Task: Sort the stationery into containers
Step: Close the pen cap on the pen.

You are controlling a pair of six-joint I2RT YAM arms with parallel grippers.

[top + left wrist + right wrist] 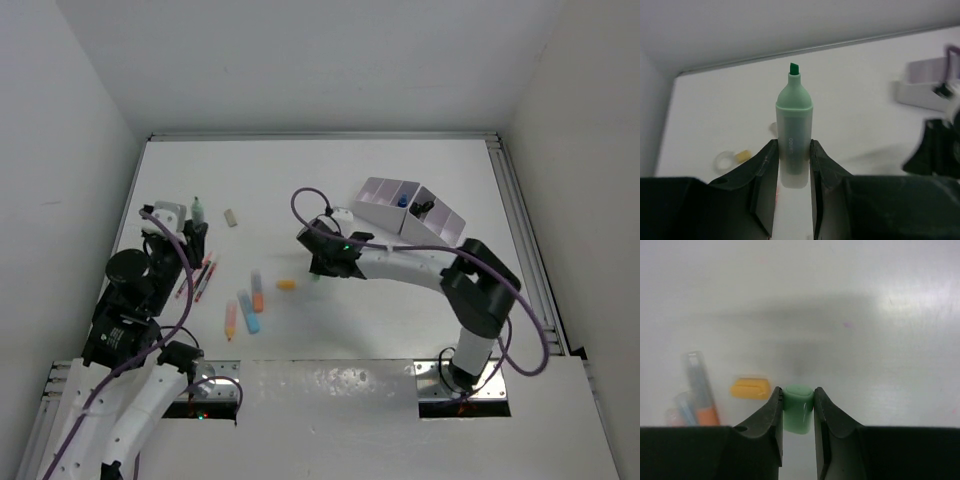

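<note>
You look near the start: your left hand squeezes a pale green marker at the left, your right hand pinches a small green lump mid-frame, and short coloured markers and thin pink pens lie on the white table, outside the white boxy organizer at upper right.

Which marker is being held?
The green marker, clamped in the left end effector; the blue marker and orange marker lie loose on the table.

Organizer sits far right — markers lie near-left, an eraser just right of them.
</note>
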